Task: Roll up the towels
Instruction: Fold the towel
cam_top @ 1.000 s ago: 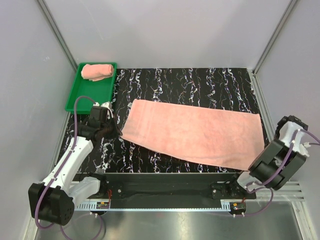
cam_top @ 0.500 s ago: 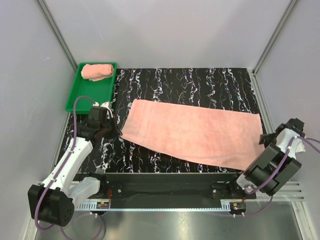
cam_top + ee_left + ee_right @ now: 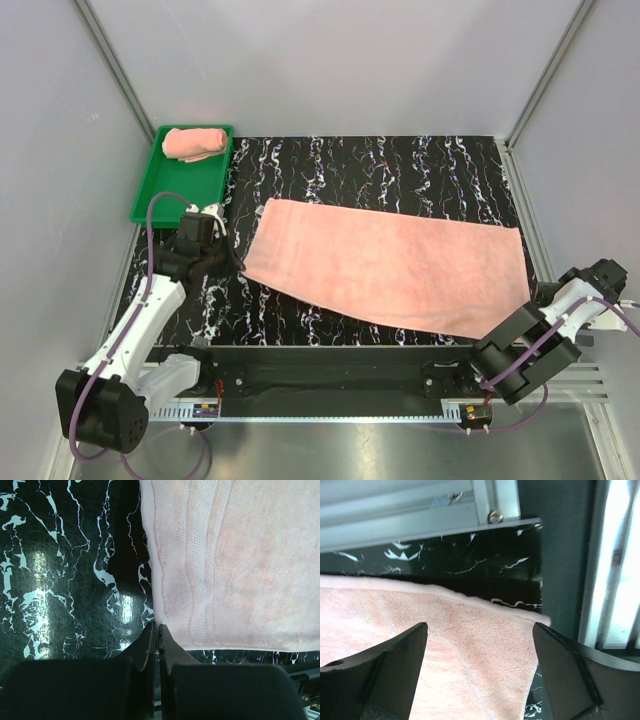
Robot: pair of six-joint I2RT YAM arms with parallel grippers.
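On the black marbled table [image 3: 400, 160]: flat towel [image 3: 385, 265], salmon pink, spread open, slanting from left of centre to the near right. In the green tray [image 3: 180, 190], far left corner: rolled towel [image 3: 193, 142].

Left arm [image 3: 145, 315]: reaches forward from its base, wrist turned toward the flat towel's near left corner.
Left gripper [image 3: 156, 630]: fingers pressed together, tips at the towel's hem; whether cloth is caught cannot be told.

Right arm [image 3: 530, 345]: folded low at the table's near right edge.
Right gripper [image 3: 479, 630]: fingers spread wide, the flat towel's near right corner between them, nothing held.
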